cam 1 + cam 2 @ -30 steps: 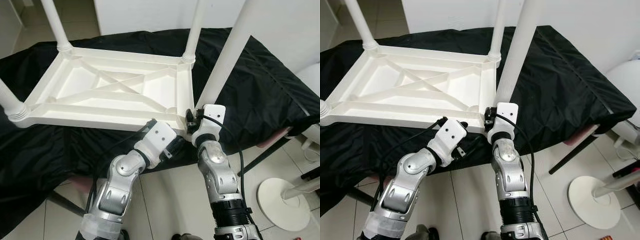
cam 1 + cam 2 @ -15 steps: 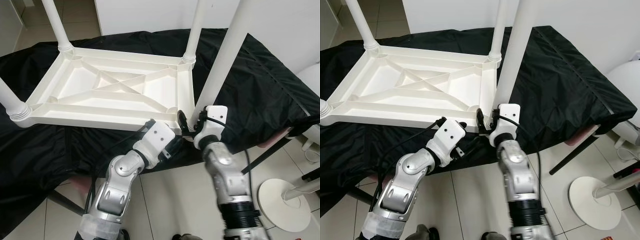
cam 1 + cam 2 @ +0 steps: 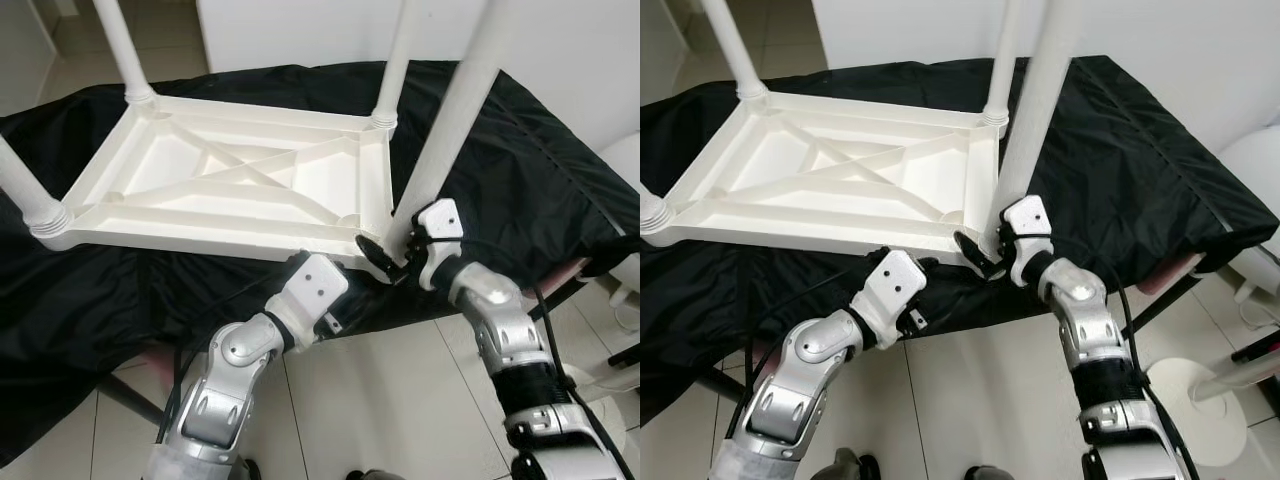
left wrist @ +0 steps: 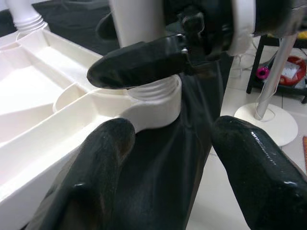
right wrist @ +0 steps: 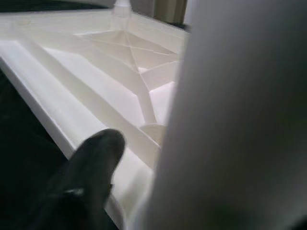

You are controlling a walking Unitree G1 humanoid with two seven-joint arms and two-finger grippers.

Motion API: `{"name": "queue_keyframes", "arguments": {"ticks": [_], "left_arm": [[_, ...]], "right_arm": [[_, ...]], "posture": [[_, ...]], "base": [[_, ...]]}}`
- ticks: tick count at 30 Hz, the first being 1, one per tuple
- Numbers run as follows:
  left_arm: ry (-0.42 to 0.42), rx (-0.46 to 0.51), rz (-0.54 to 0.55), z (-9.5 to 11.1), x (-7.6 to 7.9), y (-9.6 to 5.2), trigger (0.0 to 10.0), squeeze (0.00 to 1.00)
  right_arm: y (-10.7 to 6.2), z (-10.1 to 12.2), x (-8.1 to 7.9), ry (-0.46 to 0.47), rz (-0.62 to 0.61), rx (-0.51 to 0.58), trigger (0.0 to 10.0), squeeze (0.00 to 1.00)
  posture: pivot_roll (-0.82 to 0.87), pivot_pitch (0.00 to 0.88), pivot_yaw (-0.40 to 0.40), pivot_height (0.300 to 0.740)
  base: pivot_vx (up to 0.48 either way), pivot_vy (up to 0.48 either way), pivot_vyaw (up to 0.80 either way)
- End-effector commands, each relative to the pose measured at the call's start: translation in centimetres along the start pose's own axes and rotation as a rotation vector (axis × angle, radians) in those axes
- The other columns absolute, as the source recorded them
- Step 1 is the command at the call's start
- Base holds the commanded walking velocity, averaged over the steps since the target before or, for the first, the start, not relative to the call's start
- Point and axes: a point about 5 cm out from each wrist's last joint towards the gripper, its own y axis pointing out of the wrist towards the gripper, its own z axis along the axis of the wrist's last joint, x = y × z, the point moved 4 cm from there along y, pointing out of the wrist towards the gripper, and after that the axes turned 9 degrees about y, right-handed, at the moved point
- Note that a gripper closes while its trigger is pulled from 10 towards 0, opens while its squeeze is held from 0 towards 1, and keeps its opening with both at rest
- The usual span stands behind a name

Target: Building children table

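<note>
So you've got the white plastic children's table (image 3: 230, 185) flipped upside down on a black cloth-covered surface (image 3: 520, 180), ribbed underside facing up, with white round legs (image 3: 120, 45) standing up out of the corners. Your right gripper (image 3: 385, 255) is at the near right corner, fingers wrapped around the base of the white tubular leg (image 3: 455, 110) right where it meets the threaded corner socket (image 4: 156, 103) (one black finger (image 4: 139, 62) lies across the front of the leg just above the threads, the other is behind the leg, so you're pinching the leg itself). In the right wrist view that leg sits blurry and very close, with one fingertip (image 5: 91, 167) against the table's edge. Your left gripper (image 4: 170, 158) is just below and in front of the same corner, fingers spread wide and holding nothing, with the table rim and black cloth between them. Off to your right there's a white round stand base (image 4: 266, 122) on the pale tiled floor (image 3: 400, 400).
</note>
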Motion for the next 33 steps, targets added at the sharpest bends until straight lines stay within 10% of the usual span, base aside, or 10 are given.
{"name": "queue_keyframes", "arguments": {"ticks": [1, 16, 17, 18, 33], "left_arm": [[0.025, -0.012, -0.011, -0.1, 0.3, 0.2, 10.0, 0.0], [0.029, -0.017, 0.005, -0.2, 0.2, 0.0, 10.0, 0.0], [0.03, -0.016, 0.004, -0.2, 0.2, 0.0, 10.0, 0.0], [0.031, -0.017, 0.002, -0.2, 0.2, 0.0, 10.0, 0.0], [0.003, -0.001, 0.015, 0.0, 0.0, -0.1, 10.0, 0.0]], "right_arm": [[0.4, -1.3, -0.6, -0.001, 0.044, -0.06, 0.0, 0.0], [-0.2, -2.9, 0.4, 0.053, 0.094, -0.103, 0.0, 0.0], [-0.2, -3.0, 0.4, 0.06, 0.088, -0.096, 1.0, 0.0], [-0.2, -2.8, 0.5, 0.08, 0.062, -0.077, 10.0, 0.0], [-0.1, -1.8, 1.4, 0.13, -0.325, -0.012, 10.0, 0.0]], "posture": [[-0.07, 0.081, -0.002, 0.74], [-0.06, 0.057, -0.018, 0.74], [-0.06, 0.057, -0.016, 0.74], [-0.06, 0.058, -0.015, 0.74], [-0.07, 0.057, -0.015, 0.74]], "base": [[0.0, 0.0, 0.0], [0.0, 0.0, 0.0], [0.0, 0.0, 0.0], [0.0, 0.0, 0.0], [0.0, 0.0, 0.0]]}}
